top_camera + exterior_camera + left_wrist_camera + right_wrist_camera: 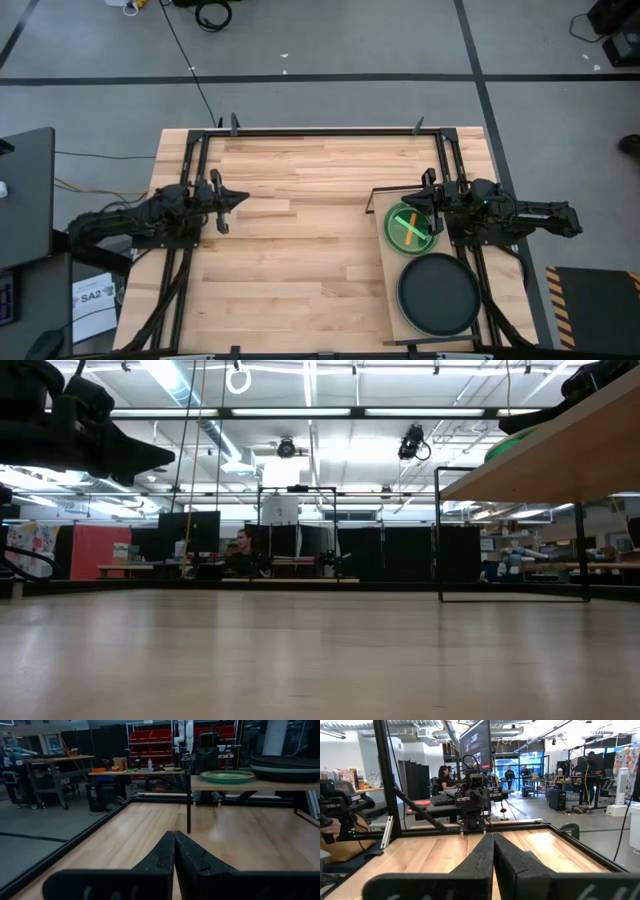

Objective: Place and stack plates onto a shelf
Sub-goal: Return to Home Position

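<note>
Lime-green plate [410, 228] sits on the shelf [391, 285] with the black plates [440, 293] just beside it; right tool [416, 203] hangs clenched by that plate, left tool [240, 200] clenched over the surface [300, 290], well apart

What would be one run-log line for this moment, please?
left gripper: shut, over left of table | right gripper: shut, at edge of green plate | shelf: holds green plate, black plate

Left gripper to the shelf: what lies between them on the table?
Nothing: the high view shows only bare tabletop between the shut left gripper and the shelf.
</note>
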